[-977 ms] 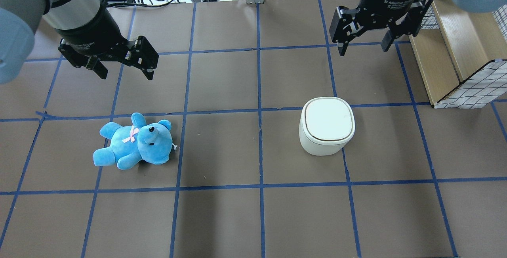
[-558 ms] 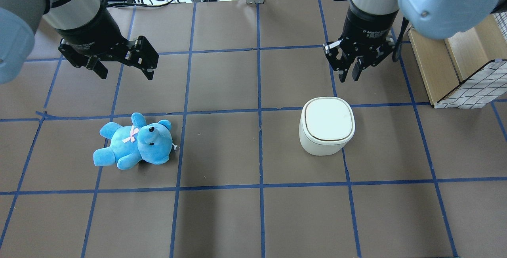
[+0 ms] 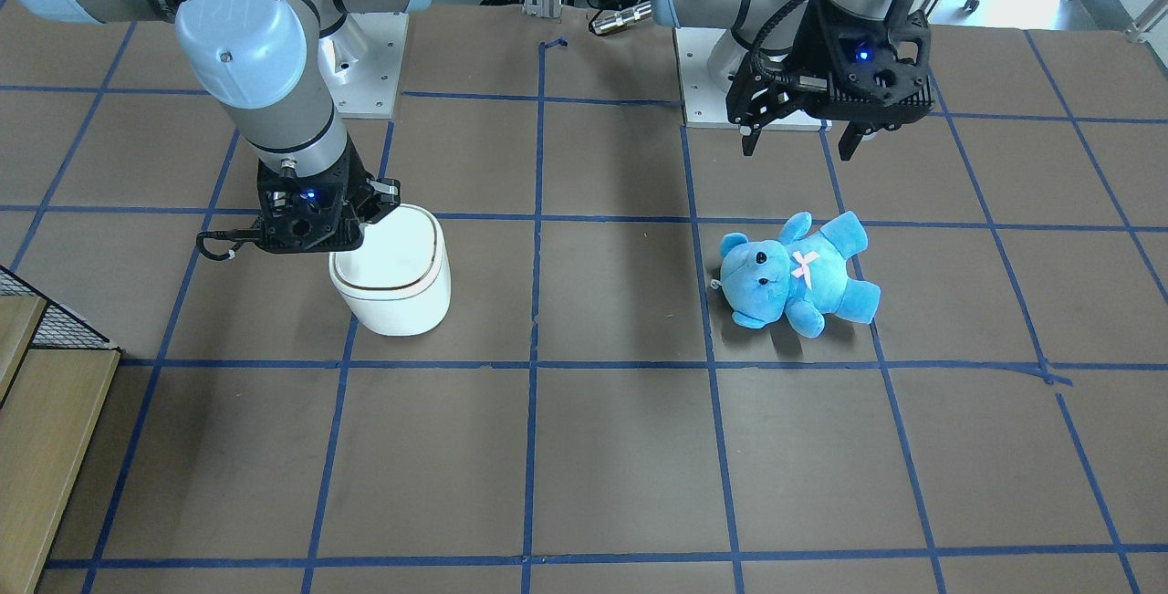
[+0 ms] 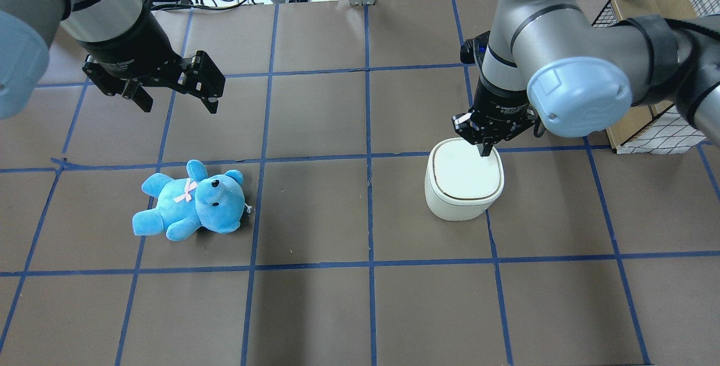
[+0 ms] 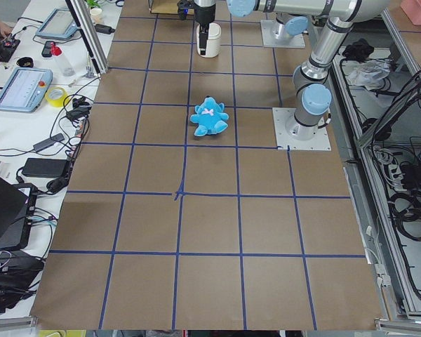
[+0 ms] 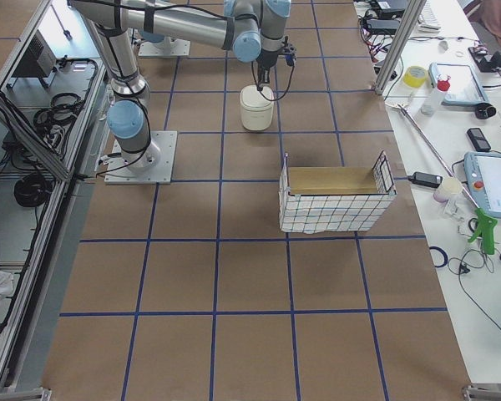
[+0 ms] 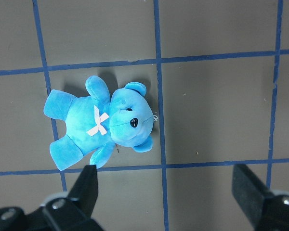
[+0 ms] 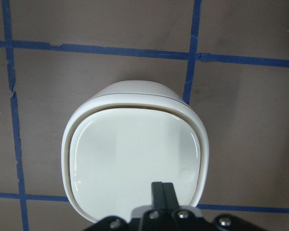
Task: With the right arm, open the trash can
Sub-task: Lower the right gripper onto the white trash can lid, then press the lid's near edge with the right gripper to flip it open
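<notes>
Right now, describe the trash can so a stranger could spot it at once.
On the brown table with blue tape lines, look under the right hand. The trash can is a small white rounded-square bin, lid closed, unlike the blue plush teddy bear on the other half.

White print on the right gripper (image 4: 484,150) reads "2F Adaptive Gripper", faintly; that on the left gripper (image 4: 178,105) is too small.

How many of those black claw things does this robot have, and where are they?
2. The right gripper, shut, points down at the rim of the white trash can. The left gripper, open, hangs above the table near the blue teddy bear.
</notes>
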